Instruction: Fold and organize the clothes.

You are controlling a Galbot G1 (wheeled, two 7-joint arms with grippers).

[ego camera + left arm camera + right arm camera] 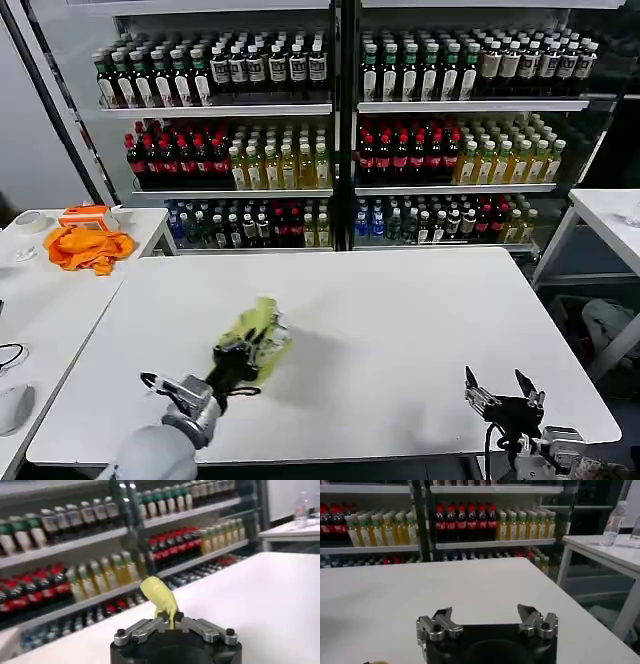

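We find the left end effector [240, 352] clamped on the bunched T-shirt [258, 335] above the bench [420, 320]; the right end effector [502, 388] waits open at the bench's near edge.

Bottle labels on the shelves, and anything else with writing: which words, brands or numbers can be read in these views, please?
None can be read.
Labels on the plastic drink bottles on the metal shelves: too small and blurred.
Lime-green soft T-shirt in the left hand: no print.

Grey left arm [160, 450], black cabled wrist, silver bolted fingers [137, 630].
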